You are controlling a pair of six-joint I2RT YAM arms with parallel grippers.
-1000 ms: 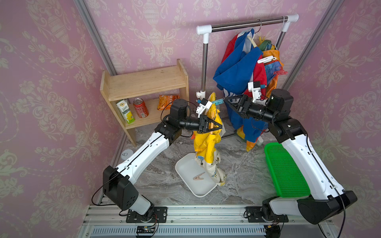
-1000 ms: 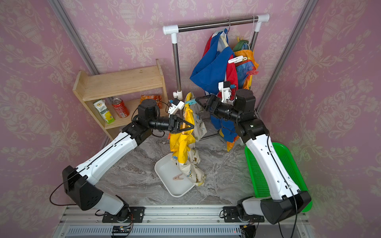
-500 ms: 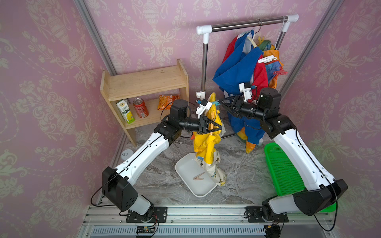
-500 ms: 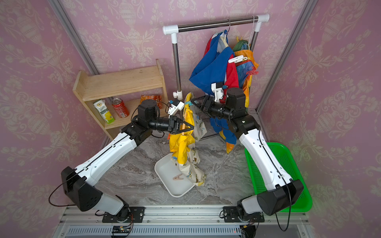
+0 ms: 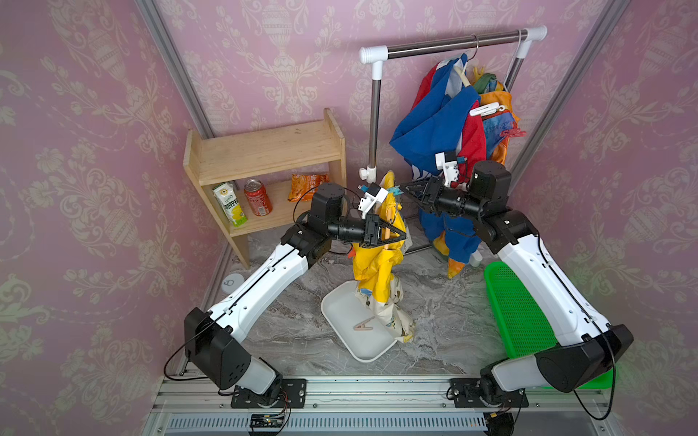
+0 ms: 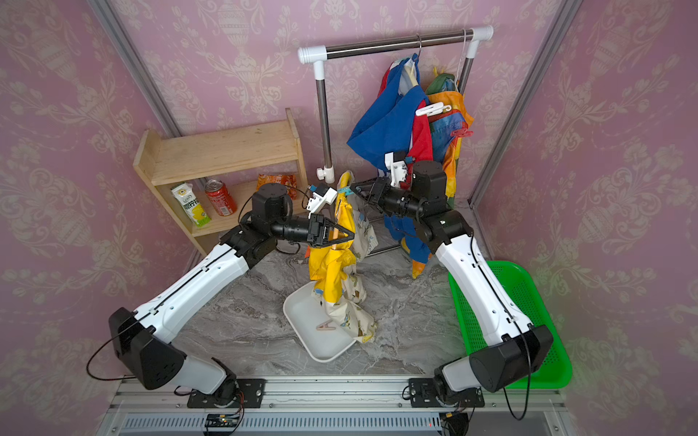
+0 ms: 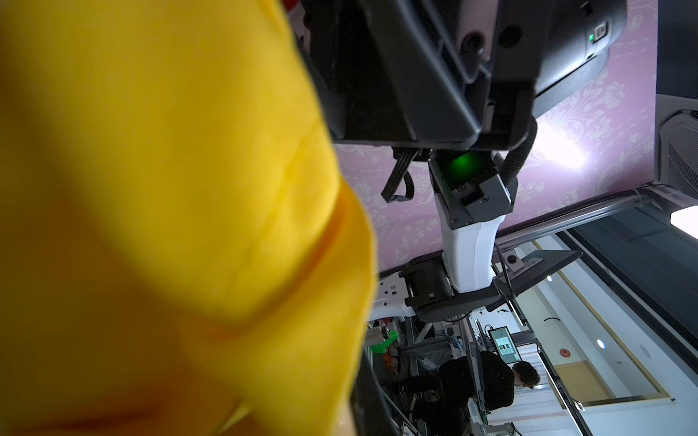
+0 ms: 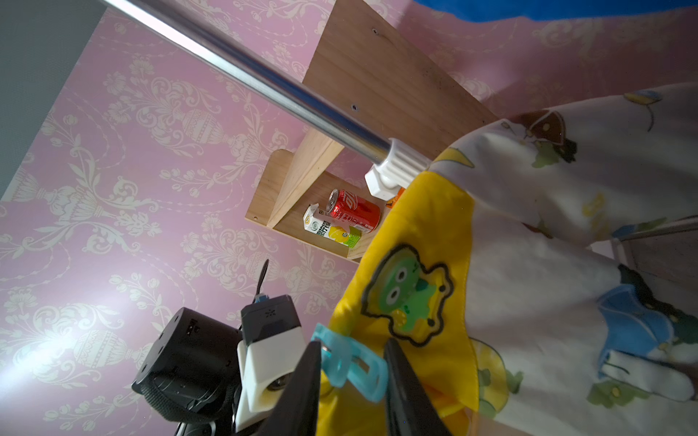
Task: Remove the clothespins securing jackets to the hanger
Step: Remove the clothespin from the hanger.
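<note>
— Left arm?
— Stretched level; left gripper [image 5: 396,236] clenched on yellow jacket [image 5: 377,264], at its hanger [image 5: 388,223], I think.
— Right?
— Extended across, facing it; right gripper [image 8: 353,347] closing on teal clothespin [image 8: 362,372] at the jacket's top edge.

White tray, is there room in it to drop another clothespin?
Yes. The white tray is bare along its near rim, beside the beige clothespin. The yellow jacket hem crowds its far side. The marble floor between tray and green basket is bare too.
</note>
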